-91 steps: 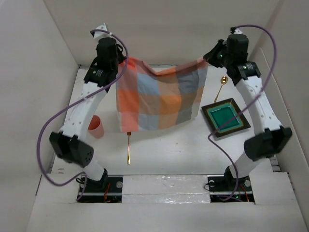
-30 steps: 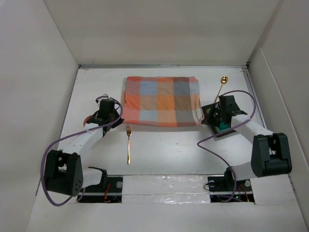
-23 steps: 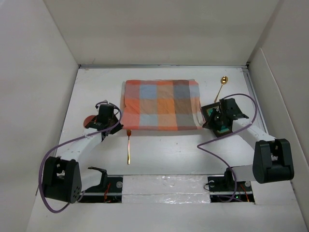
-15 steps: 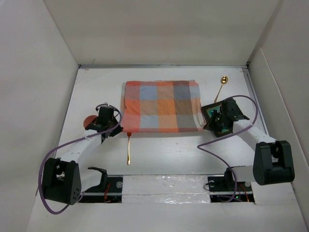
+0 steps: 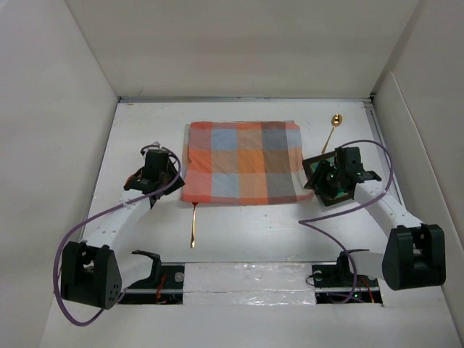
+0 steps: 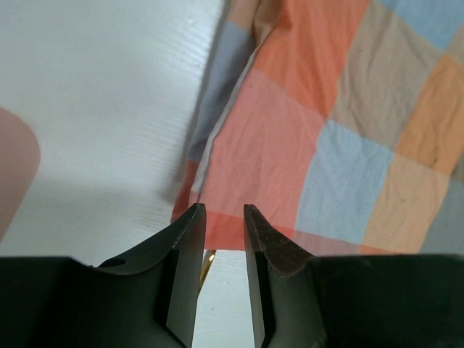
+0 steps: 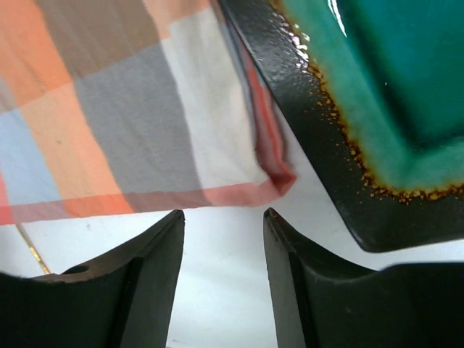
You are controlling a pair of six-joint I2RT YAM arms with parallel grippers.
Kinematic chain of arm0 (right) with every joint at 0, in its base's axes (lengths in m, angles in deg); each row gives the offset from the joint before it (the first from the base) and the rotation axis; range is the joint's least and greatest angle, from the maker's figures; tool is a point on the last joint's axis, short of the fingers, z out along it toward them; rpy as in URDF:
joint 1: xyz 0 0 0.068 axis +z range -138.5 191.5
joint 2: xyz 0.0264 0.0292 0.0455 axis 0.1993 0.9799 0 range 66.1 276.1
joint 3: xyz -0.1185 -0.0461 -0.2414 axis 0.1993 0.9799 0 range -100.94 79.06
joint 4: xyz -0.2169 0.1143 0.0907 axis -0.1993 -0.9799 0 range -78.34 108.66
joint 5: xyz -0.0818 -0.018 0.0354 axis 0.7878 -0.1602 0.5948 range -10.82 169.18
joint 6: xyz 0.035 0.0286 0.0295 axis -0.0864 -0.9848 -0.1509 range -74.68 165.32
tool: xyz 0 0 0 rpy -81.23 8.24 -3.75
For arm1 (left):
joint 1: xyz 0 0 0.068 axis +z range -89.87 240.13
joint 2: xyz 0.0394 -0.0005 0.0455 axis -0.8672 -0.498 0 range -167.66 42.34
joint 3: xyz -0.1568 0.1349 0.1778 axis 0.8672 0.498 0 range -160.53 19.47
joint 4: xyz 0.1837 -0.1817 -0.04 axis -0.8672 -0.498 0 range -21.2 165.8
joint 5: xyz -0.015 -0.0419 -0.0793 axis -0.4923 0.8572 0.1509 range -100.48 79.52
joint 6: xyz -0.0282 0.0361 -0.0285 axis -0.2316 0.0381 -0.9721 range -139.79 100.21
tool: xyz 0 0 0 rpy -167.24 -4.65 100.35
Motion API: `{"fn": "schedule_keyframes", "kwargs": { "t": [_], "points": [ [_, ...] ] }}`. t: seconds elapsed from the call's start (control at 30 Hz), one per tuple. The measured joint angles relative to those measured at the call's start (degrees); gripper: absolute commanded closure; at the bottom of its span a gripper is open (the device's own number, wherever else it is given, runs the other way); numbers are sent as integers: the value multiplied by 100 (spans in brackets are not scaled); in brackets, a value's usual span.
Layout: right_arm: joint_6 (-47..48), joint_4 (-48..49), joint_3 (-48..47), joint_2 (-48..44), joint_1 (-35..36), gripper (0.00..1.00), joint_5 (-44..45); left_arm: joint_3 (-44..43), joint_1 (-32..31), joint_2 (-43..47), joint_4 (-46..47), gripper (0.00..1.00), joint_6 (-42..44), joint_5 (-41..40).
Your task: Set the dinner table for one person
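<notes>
The orange-and-grey checked cloth point(image 5: 243, 163) lies flat on the white dinner table point(image 5: 254, 232). My left gripper point(image 5: 170, 178) sits low at the cloth's near left corner point(image 6: 217, 181), jaws a little apart with nothing between them point(image 6: 223, 212). My right gripper point(image 5: 317, 181) is at the near right corner point(image 7: 279, 177), open and empty point(image 7: 223, 215), just short of the hem. A gold fork point(image 5: 193, 225) lies with its head under the cloth's near edge. The green square plate point(image 7: 377, 101) lies right of the cloth, partly hidden by my right arm in the top view.
A gold spoon point(image 5: 333, 129) lies at the back right, beyond the plate. A pink cup point(image 6: 13, 174) shows blurred at the left of the left wrist view. White walls enclose the table on three sides.
Both grippers have gone from shut to open, letting go of the cloth's near corners. The cloth's near edge has come a little nearer and now covers the fork's tines.
</notes>
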Motion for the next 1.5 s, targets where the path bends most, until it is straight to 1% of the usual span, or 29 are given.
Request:
{"fn": "schedule_keyframes", "kwargs": {
  "t": [0.03, 0.1, 0.13, 0.17, 0.2, 0.23, 0.3, 0.37, 0.4, 0.5, 0.6, 0.63, 0.67, 0.73, 0.77, 0.83, 0.93, 1.07, 1.2, 1.3, 1.33, 1.4, 1.5],
  "points": [
    [-4, -81, -74, -76, 0, 43, 0, -114, 0, 37, -44, 77, 15, -17],
    [-52, -229, -256, -275, 0, 43, 24, -393, -79, 83, -140, 78, 87, -127],
    [-81, -280, -339, -372, -9, 42, 50, -590, -138, 94, -197, 81, 136, -201],
    [-138, -304, -413, -490, -33, 42, 96, -765, -201, 94, -227, 82, 188, -243],
    [-212, -310, -463, -627, -83, 44, 177, -951, -254, 94, -229, 83, 264, -247],
    [-313, -299, -476, -789, -203, 53, 249, -1137, -291, 96, -232, 83, 321, -238],
    [-551, -291, -448, -1119, -612, 60, 345, -1508, -345, 96, -225, 83, 442, -142],
    [-861, -125, -264, -1425, -1152, 90, 435, -1851, -426, 85, -216, 82, 535, -79],
    [-1016, -118, -166, -1521, -1425, 100, 470, -2020, -487, 72, -199, 82, 592, -61],
    [-1493, 42, 186, -1495, -2149, 100, 575, -2380, -782, 15, -107, 81, 756, 52],
    [-1875, 240, 660, -1250, -2741, 75, 531, -2424, -977, 4, -37, 81, 846, 273],
    [-1963, 247, 780, -1178, -2914, 57, 520, -2417, -1001, 0, -39, 80, 857, 348],
    [-2044, 238, 868, -1126, -3047, 49, 516, -2406, -1029, 0, -37, 80, 872, 385],
    [-2142, 219, 938, -1115, -3211, 37, 560, -2376, -1128, 0, -37, 78, 896, 374],
    [-2170, 245, 938, -1121, -3254, 35, 566, -2367, -1156, 0, -39, 78, 901, 376],
    [-2232, 374, 949, -1123, -3305, 35, 568, -2275, -1375, 7, -20, 77, 933, 376],
    [-2363, 715, 1016, -942, -3344, 34, 463, -2103, -1521, 20, -22, 77, 949, 463],
    [-2555, 1145, 1165, -236, -3370, 39, 175, -1993, -1528, 20, -72, 77, 957, 487],
    [-2778, 1370, 1316, 48, -3370, 41, 37, -1993, -1526, 101, -72, 77, 957, 483],
    [-2894, 1622, 1257, 319, -3370, 45, -61, -1993, -1526, 179, -66, 77, 955, 479],
    [-2929, 1714, 1211, 455, -3370, 49, -116, -1993, -1526, 190, -52, 77, 955, 479],
    [-2983, 1845, 1123, 684, -3351, 53, -175, -1993, -1526, 190, -17, 77, 955, 476],
    [-3095, 2203, 1099, 968, -3329, 66, -282, -1993, -1526, 179, 4, 77, 955, 446]
  ]
}}
